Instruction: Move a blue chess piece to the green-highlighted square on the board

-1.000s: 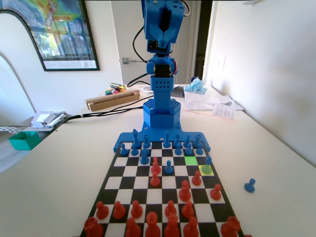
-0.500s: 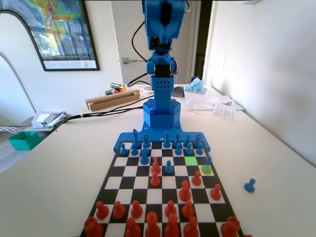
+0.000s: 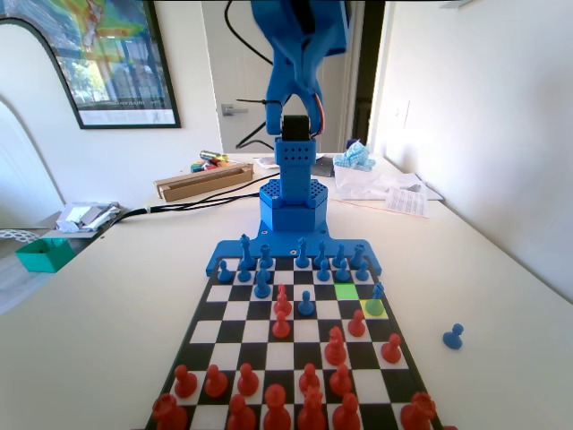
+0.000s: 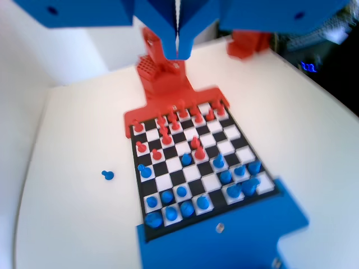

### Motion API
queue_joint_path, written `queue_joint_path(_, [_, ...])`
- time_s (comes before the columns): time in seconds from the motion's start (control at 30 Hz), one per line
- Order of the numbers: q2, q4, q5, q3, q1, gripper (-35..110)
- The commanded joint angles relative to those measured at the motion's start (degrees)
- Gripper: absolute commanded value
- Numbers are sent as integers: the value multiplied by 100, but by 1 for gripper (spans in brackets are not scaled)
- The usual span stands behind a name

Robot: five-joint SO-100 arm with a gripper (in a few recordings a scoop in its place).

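While the blue arm has swung forward over the last second, its upper links now leaning toward the board [image 3: 201, 315] in the fixed view, the gripper [image 4: 177, 51] remains raised well above the pieces. Seen from the wrist view, the fingers [image 4: 166, 40] are pressed together with only a thin seam between them, and they hold nothing.

The blue chess piece [image 3: 374, 305], a green-tinted pawn, stands on the pale yellow square [image 3: 383, 313] near the right edge of the board in the fixed view. The green-highlighted square [image 3: 346, 291] lies diagonally adjacent, one row farther from the camera and one column to the left, and is vacant. Other blue pieces stand farther behind the pawn. A stray blue pawn [image 3: 453, 337] rests on the counter [image 3: 107, 305], off the board.

Judgement: the approach has only begun; the fingers must open before descent.
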Motion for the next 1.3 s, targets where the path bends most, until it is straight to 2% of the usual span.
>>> queue_joint_path(0.0, [-598,-141,905,-281,-105,1])
queue_joint_path(0.27, [-1872,-369,1951,-158,-606,1])
queue_joint_path(0.53, [-2988,-1037,2522,-264,-1151,4])
queue_joint_path(0.87, [-3727,-2021,2399,-299,-1529,13])
queue_joint_path(1.27, [-4491,-2171,2294,-466,-1811,13])
